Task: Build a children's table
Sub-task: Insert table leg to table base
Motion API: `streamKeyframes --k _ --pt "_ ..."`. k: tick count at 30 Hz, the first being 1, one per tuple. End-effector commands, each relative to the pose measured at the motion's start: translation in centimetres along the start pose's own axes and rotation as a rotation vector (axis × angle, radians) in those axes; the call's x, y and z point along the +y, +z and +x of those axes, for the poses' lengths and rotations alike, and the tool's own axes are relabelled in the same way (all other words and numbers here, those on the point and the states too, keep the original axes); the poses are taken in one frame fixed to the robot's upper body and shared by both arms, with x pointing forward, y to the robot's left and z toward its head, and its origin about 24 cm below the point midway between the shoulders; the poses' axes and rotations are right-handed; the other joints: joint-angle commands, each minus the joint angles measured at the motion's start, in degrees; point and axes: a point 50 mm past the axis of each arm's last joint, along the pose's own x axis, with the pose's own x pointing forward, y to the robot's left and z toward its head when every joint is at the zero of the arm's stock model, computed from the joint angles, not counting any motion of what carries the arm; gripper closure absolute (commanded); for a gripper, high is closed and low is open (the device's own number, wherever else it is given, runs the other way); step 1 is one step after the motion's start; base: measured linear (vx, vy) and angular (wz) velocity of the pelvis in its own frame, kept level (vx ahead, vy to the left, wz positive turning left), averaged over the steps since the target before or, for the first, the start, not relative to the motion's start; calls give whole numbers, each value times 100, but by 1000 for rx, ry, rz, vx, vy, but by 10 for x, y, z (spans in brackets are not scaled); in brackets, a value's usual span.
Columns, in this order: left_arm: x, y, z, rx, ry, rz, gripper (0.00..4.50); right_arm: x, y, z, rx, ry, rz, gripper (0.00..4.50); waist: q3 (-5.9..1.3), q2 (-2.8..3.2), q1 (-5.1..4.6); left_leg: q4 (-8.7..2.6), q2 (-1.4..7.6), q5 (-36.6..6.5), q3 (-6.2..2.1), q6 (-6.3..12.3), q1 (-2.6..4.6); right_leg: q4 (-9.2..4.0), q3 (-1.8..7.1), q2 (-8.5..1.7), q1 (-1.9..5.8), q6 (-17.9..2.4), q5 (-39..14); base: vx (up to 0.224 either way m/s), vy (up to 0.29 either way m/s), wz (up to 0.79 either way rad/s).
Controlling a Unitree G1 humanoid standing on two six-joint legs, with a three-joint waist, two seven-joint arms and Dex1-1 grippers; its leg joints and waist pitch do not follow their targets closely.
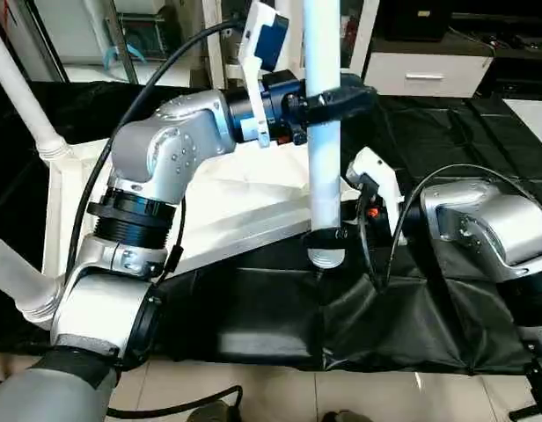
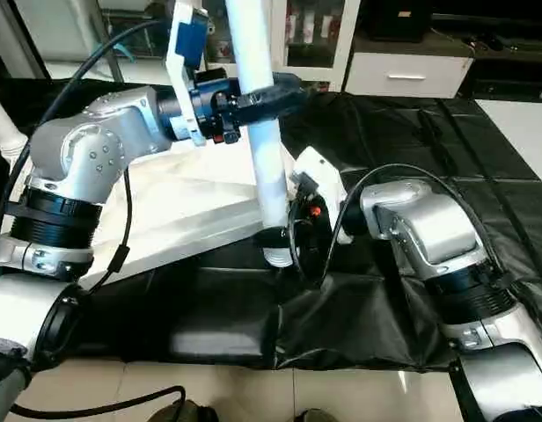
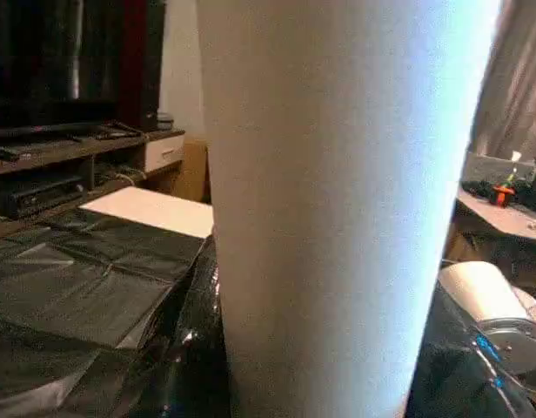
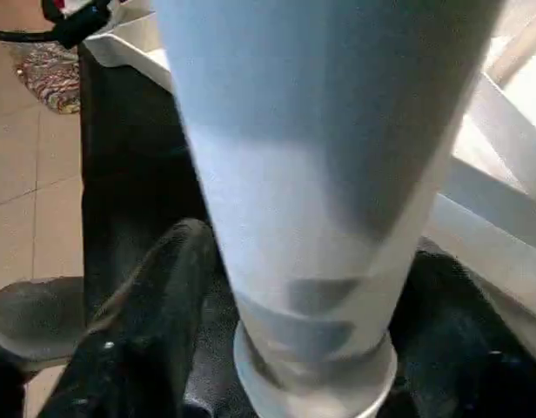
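Note:
The children's table's white tabletop lies underside up on the black cover. A white tube leg is held upright with its foot free above the black cover. My left gripper is shut on this leg high up, reaching in from the left. My right gripper is closing on the same leg just above the foot; its black fingers are on both sides of the leg. Two more legs stick out of the tabletop's left corners.
The black-covered work table ends close in front of me, with tiled floor below. A white cabinet stands behind the table. Black cables hang off both wrists near the leg.

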Motion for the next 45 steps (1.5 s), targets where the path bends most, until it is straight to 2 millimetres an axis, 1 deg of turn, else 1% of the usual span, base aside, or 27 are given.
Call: streamKeyframes --k 1,3,4,8,9,14,15,17,18,19,21,25,26,27,28,30,31,32,33,36,40,41,42,43,45 --pt "-3 5 1 8 -7 36 280 3 0 3 8 11 -14 188 -490 -46 14 -480 444 -1116 -270 -123 245 -279 173 -269 232 -1585 -1299 0 0 0" --pt "-4 5 2 11 -15 35 280 3 -1 5 5 11 -12 190 -493 -75 3 -480 438 -1126 -263 -119 241 -284 171 -256 234 -1596 -1261 0 0 0" --pt "-4 5 2 13 -20 36 280 3 -1 6 -1 8 -9 213 -493 -57 3 -483 441 -1144 -264 -130 247 -285 171 -256 230 -1604 -1254 0 0 0" --pt "-5 5 2 21 -29 41 280 3 2 10 -28 3 3 242 -498 -54 0 -486 440 -1159 -266 -150 249 -274 165 -250 230 -1627 -1185 0 0 0" --pt "-5 5 3 21 -31 41 280 3 3 11 -35 5 6 247 -500 -64 0 -484 439 -1153 -266 -147 246 -271 165 -251 234 -1632 -1171 0 0 0" --pt "-6 5 3 17 -28 42 280 4 3 14 -53 12 14 254 -498 -56 10 -485 441 -1139 -265 -160 249 -270 169 -260 236 -1626 -1166 0 0 0" --pt "-5 5 2 15 -19 44 280 4 2 15 -64 9 17 255 -500 -64 13 -485 439 -1148 -262 -162 251 -269 168 -257 233 -1622 -1176 0 0 0" --pt "-5 5 2 14 -15 45 280 4 2 15 -67 9 17 255 -499 -62 11 -487 439 -1160 -264 -174 251 -270 166 -257 233 -1611 -1188 0 0 0" --pt "-3 4 0 9 7 40 280 4 2 15 -92 -1 17 256 -500 -66 11 -485 439 -1152 -264 -173 251 -268 170 -260 234 -1613 -1175 0 0 0" --pt "-2 3 -2 8 9 34 280 4 2 15 -102 -4 17 256 -497 -54 13 -485 438 -1157 -264 -175 247 -271 171 -266 235 -1607 -1182 0 0 0" --pt "-2 3 -3 2 15 28 280 3 1 14 -108 -10 13 257 -502 -62 4 -487 435 -1159 -267 -178 242 -271 167 -260 242 -1597 -1194 0 0 0" --pt "-1 3 -3 4 16 33 280 0 3 12 -122 -48 -6 257 -500 -49 -1 -489 437 -1157 -263 -188 258 -271 165 -248 225 -1601 -1159 0 0 0" --pt "-2 3 -3 4 16 34 280 0 3 12 -124 -52 -6 222 -501 -47 0 -488 435 -1180 -263 -190 261 -270 164 -249 230 -1603 -1165 0 0 0" --pt "-2 3 -3 6 14 35 280 -1 3 12 -126 -55 -5 201 -500 -49 0 -490 436 -1179 -265 -193 256 -270 164 -250 233 -1599 -1163 0 0 0" --pt "-2 3 -3 10 6 40 280 -2 4 12 -130 -61 -2 187 -501 -47 -2 -488 433 -1162 -263 -187 257 -271 166 -249 230 -1599 -1153 0 0 0" --pt "-3 3 -2 13 -10 44 280 -2 5 12 -130 -66 1 179 -499 -58 -7 -487 431 -1162 -262 -182 251 -273 167 -251 234 -1597 -1166 0 0 0" --pt "-5 3 -2 20 -28 48 280 -3 5 12 -125 -74 -2 154 -504 -73 -1 -485 431 -1144 -259 -167 254 -274 166 -253 236 -1599 -1178 0 0 0" --pt "-6 3 -1 24 -40 49 280 -4 6 12 -121 -80 -4 154 -502 -63 0 -485 431 -1130 -262 -158 250 -271 165 -254 237 -1600 -1186 0 0 0" --pt "-6 3 -1 24 -40 49 280 -4 6 12 -121 -80 -4 144 -500 -63 -1 -484 431 -1128 -260 -155 250 -275 165 -255 234 -1598 -1194 0 0 0" --pt "-8 2 -1 30 -58 51 280 -4 6 13 -114 -76 -16 144 -504 -75 4 -480 437 -1085 -261 -143 249 -264 167 -261 240 -1602 -1168 0 0 0" --pt "-9 1 -1 37 -67 54 280 -4 6 14 -106 -65 -28 144 -497 -67 -1 -483 434 -1128 -261 -147 251 -274 166 -254 233 -1581 -1252 0 0 0" --pt "-9 2 -1 38 -68 55 280 -3 6 14 -105 -61 -29 144 -493 -70 -3 -483 432 -1147 -260 -152 249 -280 167 -253 232 -1576 -1279 0 0 0" --pt "-10 2 -2 37 -72 56 280 -3 6 15 -102 -52 -33 144 -495 -98 -5 -484 436 -1166 -256 -159 255 -282 167 -255 231 -1567 -1303 0 0 0" --pt "-10 2 -1 35 -74 57 280 -2 6 15 -101 -45 -35 144 -497 -81 2 -481 439 -1139 -262 -161 252 -274 170 -265 233 -1573 -1283 0 0 0" --pt "-11 3 -1 31 -76 56 280 -1 6 16 -98 -37 -38 144 -499 -81 3 -477 438 -1107 -259 -142 250 -272 170 -264 234 -1586 -1235 0 0 0"
